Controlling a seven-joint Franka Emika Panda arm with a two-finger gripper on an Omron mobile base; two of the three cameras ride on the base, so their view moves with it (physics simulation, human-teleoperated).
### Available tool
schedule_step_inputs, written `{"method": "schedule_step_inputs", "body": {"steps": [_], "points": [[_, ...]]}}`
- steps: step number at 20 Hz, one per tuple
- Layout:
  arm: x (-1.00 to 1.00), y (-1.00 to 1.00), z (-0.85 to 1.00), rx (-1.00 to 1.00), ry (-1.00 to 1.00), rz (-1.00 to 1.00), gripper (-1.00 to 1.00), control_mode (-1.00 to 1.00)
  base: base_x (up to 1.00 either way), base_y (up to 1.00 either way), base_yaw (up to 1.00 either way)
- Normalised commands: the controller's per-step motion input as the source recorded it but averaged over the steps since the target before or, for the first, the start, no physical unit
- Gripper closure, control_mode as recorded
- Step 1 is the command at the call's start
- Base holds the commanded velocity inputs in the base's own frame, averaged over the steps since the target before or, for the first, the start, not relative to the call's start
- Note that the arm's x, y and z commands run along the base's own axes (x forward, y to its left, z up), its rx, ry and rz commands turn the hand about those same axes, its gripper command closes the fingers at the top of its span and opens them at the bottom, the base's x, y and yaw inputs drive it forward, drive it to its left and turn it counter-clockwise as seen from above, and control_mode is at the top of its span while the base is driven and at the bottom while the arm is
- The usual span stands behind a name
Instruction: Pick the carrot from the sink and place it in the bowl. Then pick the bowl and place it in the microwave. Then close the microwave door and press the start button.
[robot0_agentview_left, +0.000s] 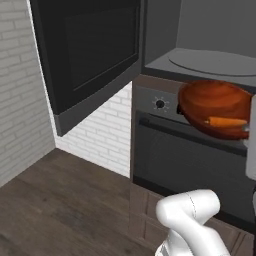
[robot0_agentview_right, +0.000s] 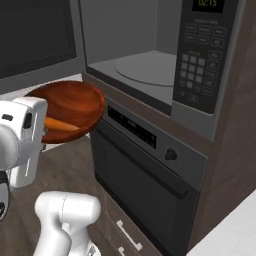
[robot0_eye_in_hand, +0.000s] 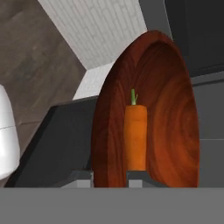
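Note:
The reddish-brown bowl (robot0_agentview_left: 215, 102) (robot0_agentview_right: 70, 102) (robot0_eye_in_hand: 170, 118) hangs in the air in front of the oven's control strip, just below the open microwave (robot0_agentview_left: 210, 62) (robot0_agentview_right: 140, 65). The orange carrot (robot0_agentview_left: 227, 121) (robot0_agentview_right: 60, 125) (robot0_eye_in_hand: 135, 135) lies inside it. My gripper (robot0_eye_in_hand: 111, 178) (robot0_agentview_right: 44, 131) is shut on the bowl's near rim, one finger inside by the carrot and one outside. The microwave door (robot0_agentview_left: 85, 50) (robot0_agentview_right: 35, 35) stands swung wide open to the left. The grey turntable (robot0_agentview_right: 145, 67) is bare. The keypad (robot0_agentview_right: 200, 65) is right of the opening. The sink is out of view.
The oven (robot0_agentview_left: 190, 160) (robot0_agentview_right: 145, 170) with its knob (robot0_agentview_left: 160, 104) (robot0_agentview_right: 171, 154) and handle bar sits directly under the microwave. A white brick wall (robot0_agentview_left: 100, 130) is at the left, above the dark wood floor (robot0_agentview_left: 60, 200). Drawers (robot0_agentview_right: 127, 235) lie below the oven.

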Motion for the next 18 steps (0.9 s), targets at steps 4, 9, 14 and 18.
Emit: {"method": "schedule_step_inputs", "body": {"steps": [4,9,14,18], "points": [[-0.12,0.11,0.72,0.00,-0.05,-0.10,1.00,-1.00,0.00,0.00,0.00],[0.00,0.03,0.56,-0.04,0.01,-0.18,1.00,-1.00,0.00,0.00,0.00],[0.00,0.00,0.49,-0.04,-0.19,-0.18,1.00,-1.00,0.00,0.00,0.00],[0.17,0.00,0.30,-0.03,-0.05,-0.15,1.00,-1.00,0.00,0.00,0.00]]}}
